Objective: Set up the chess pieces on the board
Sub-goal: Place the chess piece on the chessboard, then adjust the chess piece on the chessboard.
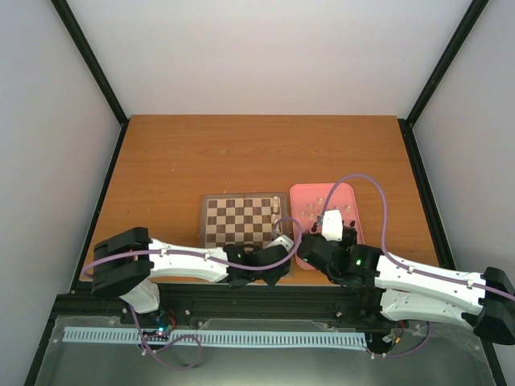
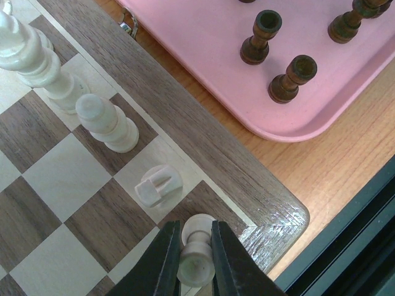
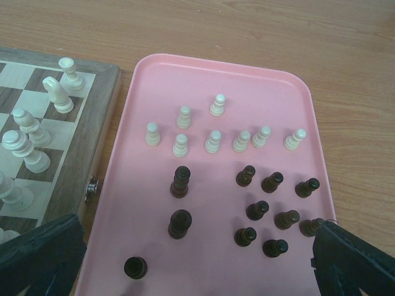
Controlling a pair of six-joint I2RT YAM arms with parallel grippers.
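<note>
Pink tray (image 3: 203, 80), just beside the board (image 3: 106, 117), holds eight cream pawns (image 3: 213, 140) and dark chessmen (image 3: 271, 180). Left gripper (image 2: 195, 243) is clamped on a cream piece (image 2: 196, 269) at the board's near right corner. Right gripper (image 3: 194, 259) hangs over the tray, jaws apart.

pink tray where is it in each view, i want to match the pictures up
top external: the pink tray lies right of centre.
left wrist: upper right, with only one rounded corner showing.
right wrist: it fills the middle of the picture.
shared landmark: the board, which lies just left of the tray in every view.
</note>
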